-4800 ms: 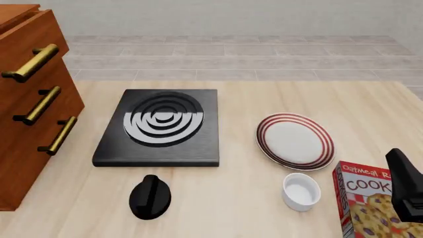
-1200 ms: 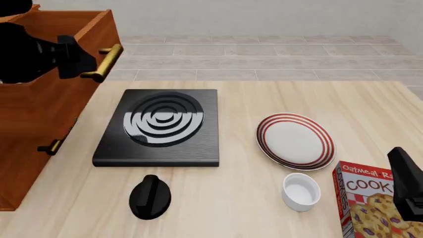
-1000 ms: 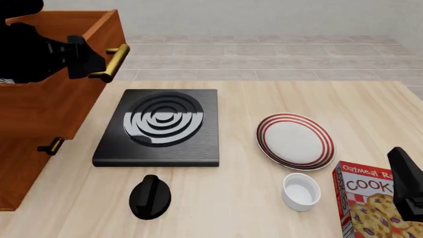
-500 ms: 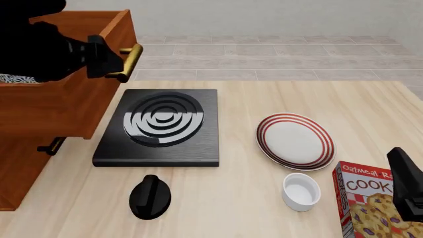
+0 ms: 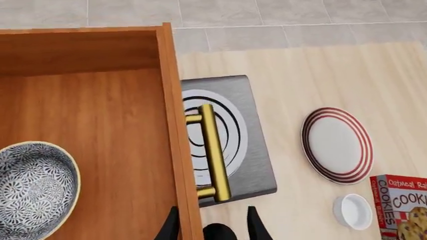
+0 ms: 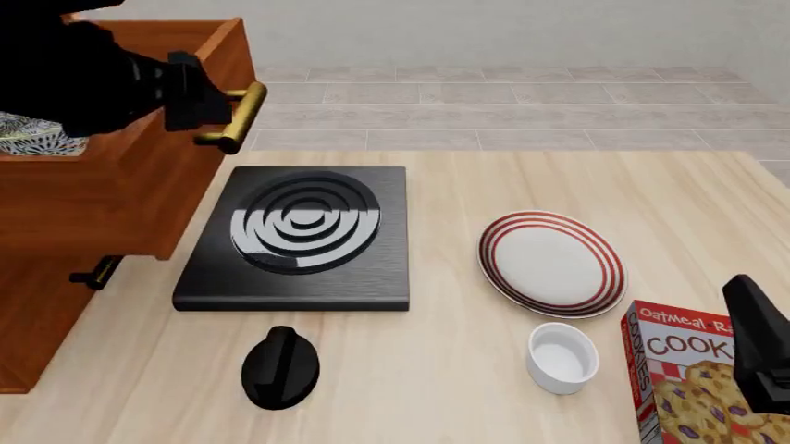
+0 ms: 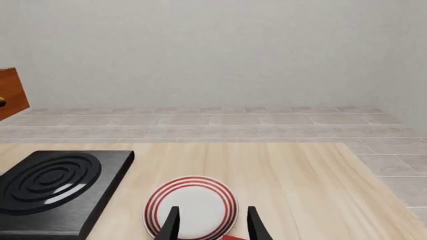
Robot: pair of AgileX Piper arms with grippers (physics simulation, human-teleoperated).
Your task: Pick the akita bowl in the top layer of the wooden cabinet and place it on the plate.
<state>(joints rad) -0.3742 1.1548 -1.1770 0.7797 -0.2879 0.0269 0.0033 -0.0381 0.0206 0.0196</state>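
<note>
The small round akita bowl (image 5: 30, 192), dark with a white speckled pattern and a pale rim, sits inside the top layer (image 5: 93, 130), the pulled-out uppermost drawer of the large reddish-brown wooden cabinet (image 6: 74, 231). In the front view only a sliver of the bowl (image 6: 31, 134) shows at the picture's left edge, behind the black left arm.

The drawer's brass bar handle (image 5: 213, 152) juts out over the black stove burner plate with silver concentric rings (image 6: 296, 236). The left gripper (image 5: 210, 227) is above the drawer's front panel, with one finger on either side of the panel's top edge; the jaws are spread and hold nothing. The front view shows it as a dark mass close beside the handle (image 6: 235, 116).

The round white plate with concentric red rings (image 6: 550, 263) lies on the table to the right of the burner, well apart from the cabinet. Just in front of it stands one plain white ramekin (image 6: 563, 356), and beside that a red box of oatmeal cookies (image 6: 691, 379). One black knob-like object (image 6: 281, 367) rests in front of the burner.

The right gripper (image 7: 212, 225) hovers low at the near right of the table, its fingers parted and empty, looking over the plate (image 7: 191, 206).

The table (image 6: 457, 370) is pale wood with a light grain. Beyond it runs a grey tiled floor (image 7: 220, 120) up to a plain off-white wall (image 7: 213, 50). One lower drawer handle is partly visible; it (image 6: 92, 273) peeks out beneath the open drawer.
</note>
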